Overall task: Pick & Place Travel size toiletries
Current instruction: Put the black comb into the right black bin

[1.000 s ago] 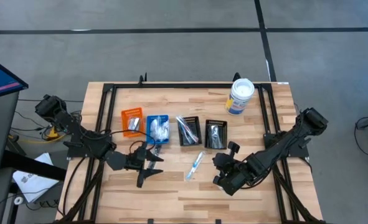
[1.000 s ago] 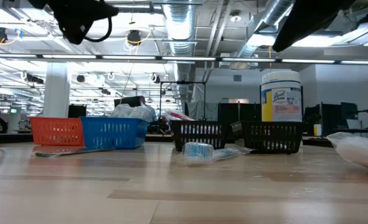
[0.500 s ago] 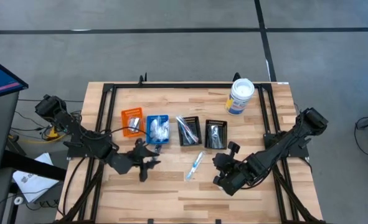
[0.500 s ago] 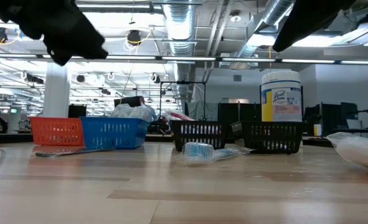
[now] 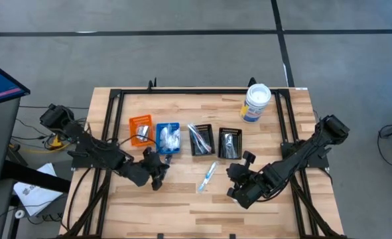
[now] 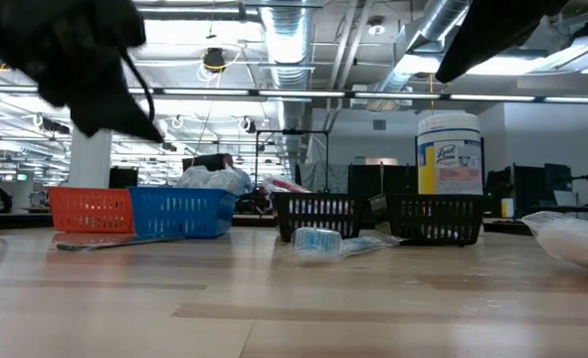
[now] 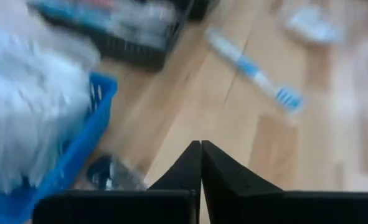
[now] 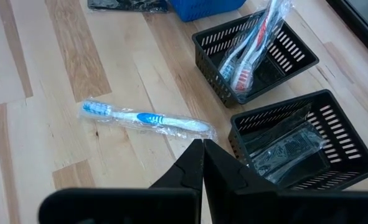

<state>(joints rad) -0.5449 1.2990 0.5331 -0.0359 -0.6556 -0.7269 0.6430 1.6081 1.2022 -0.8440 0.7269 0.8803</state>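
The left arm is reaching in low from the table's left edge, its left gripper (image 5: 157, 174) hanging just in front of the blue bin (image 5: 168, 138); its fingers (image 7: 196, 163) are pressed together, gripping nothing. Beside that bin are sitting the orange bin (image 5: 140, 128) and two black bins (image 5: 200, 139), all holding small packets. A clear-wrapped toothbrush (image 5: 208, 176) with blue markings is lying flat on the bare wood in front of the black bins, between the two grippers, its long axis running diagonally from the near left toward the far right. The right arm is stretching in from the right edge, its right gripper (image 5: 234, 176) poised just beside the toothbrush, fingers (image 8: 199, 163) likewise closed and empty.
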